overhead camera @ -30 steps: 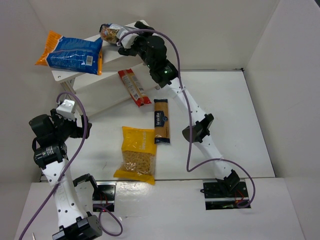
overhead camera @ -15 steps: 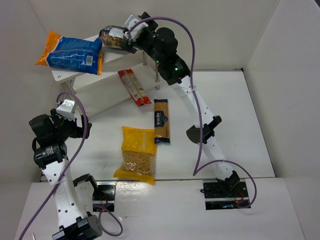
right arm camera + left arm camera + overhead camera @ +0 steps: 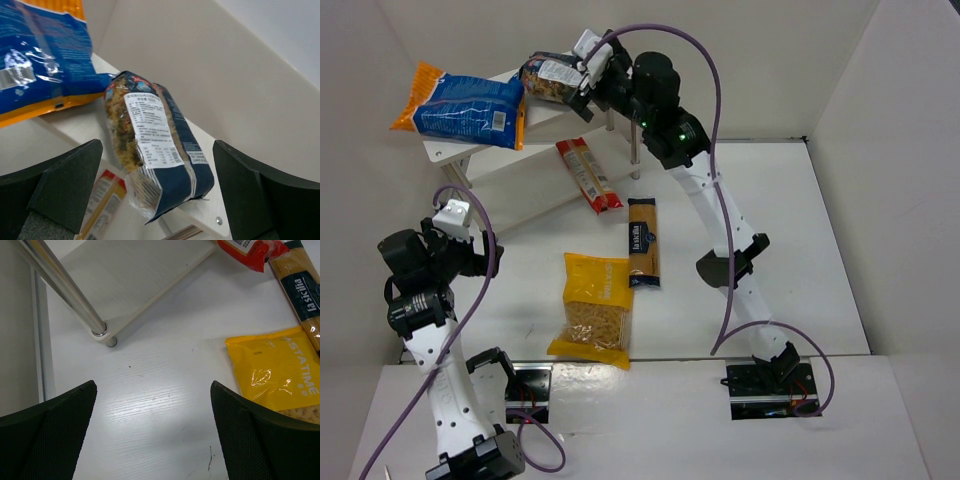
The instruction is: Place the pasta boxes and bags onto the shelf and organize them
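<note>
Right hand (image 3: 156,147) gapes over the clear bag (image 3: 147,127) at the shelf (image 3: 206,211) corner edge; left hand (image 3: 152,386) gapes above the table (image 3: 150,362).

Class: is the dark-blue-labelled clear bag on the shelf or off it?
On: the clear bag lies on the shelf's top board, beside the orange-blue bag.

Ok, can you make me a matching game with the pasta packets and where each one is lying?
Things:
1. big orange and blue plastic bag
2. clear plastic bag with a dark blue label
3. thin red plastic packet
4. yellow plastic bag with a clear window

Places:
A. on the white table, next to the slim spaghetti packet
B. right end of the top board of the white shelf
C. lower board of the shelf, one end poking past its edge
D. left end of the shelf's top board

Pairs: 1-D, 2-B, 3-C, 4-A
</note>
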Robot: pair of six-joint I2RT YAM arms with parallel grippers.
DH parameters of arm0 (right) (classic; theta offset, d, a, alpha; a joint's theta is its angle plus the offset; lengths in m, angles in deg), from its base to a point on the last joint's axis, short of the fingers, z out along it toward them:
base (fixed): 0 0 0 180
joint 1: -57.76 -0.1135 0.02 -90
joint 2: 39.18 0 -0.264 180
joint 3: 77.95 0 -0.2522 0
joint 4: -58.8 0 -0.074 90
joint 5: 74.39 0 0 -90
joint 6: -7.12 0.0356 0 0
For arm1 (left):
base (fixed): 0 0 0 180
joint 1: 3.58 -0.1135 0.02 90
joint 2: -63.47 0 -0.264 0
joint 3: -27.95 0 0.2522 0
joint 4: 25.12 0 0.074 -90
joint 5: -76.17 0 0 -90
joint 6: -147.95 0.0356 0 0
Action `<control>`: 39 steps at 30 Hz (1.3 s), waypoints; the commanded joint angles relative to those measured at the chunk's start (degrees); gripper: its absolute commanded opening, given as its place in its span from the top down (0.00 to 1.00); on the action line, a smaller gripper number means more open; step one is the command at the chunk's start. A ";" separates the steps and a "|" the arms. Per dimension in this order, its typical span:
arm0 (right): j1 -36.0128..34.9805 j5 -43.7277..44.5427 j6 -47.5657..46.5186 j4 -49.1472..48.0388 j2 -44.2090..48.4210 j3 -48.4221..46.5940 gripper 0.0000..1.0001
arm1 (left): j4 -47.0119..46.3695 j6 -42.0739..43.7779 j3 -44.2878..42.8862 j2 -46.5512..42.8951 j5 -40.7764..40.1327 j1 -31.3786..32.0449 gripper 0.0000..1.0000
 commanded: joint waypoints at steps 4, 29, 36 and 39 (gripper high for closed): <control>0.56 -5.37 9.56 9.05 11.90 -1.72 0.01 | -0.35 0.91 -0.01 -1.23 1.52 -0.38 0.00; 11.37 2.18 23.97 3.26 59.81 75.51 0.01 | 0.18 0.91 -0.54 -3.96 3.11 -0.38 0.00; 15.59 5.34 25.12 -1.92 71.93 99.59 0.01 | 0.18 0.91 -0.54 -2.29 3.63 -0.38 0.00; 16.39 8.32 25.74 -3.14 74.75 107.16 0.01 | 0.18 0.91 -0.54 -1.67 3.63 -0.38 0.00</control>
